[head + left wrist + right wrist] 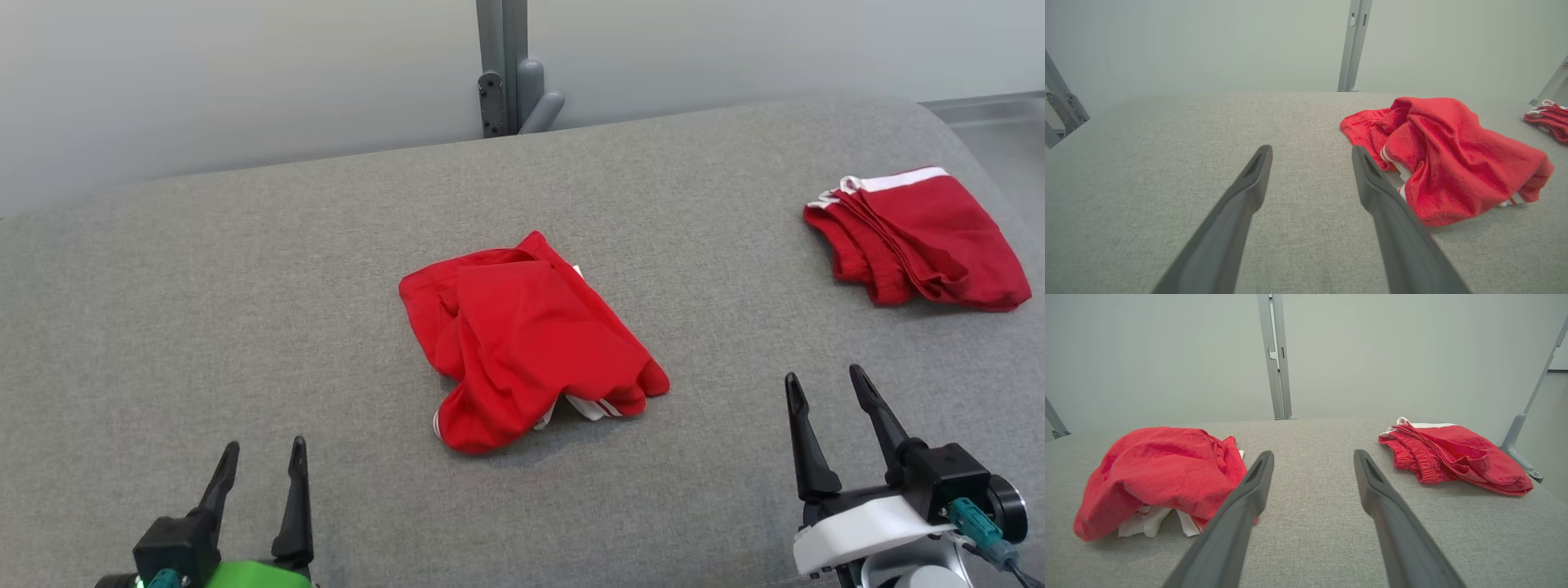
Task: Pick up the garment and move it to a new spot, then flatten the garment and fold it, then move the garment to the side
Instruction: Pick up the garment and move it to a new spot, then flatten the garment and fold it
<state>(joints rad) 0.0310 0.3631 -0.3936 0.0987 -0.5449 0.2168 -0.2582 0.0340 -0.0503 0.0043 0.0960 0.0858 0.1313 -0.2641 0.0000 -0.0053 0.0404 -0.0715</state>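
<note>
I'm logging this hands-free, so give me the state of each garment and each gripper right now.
Middle red garment: crumpled heap, white trim showing, held by nothing.
Far-right red garment: folded, lying on the grey surface.
Left gripper: open, empty, clear of the garment.
Right gripper: open, empty.

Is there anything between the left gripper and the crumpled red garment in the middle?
Nothing visible. Only grey surface lies between the open left gripper and the crumpled garment; the other garment lies apart at the right.
</note>
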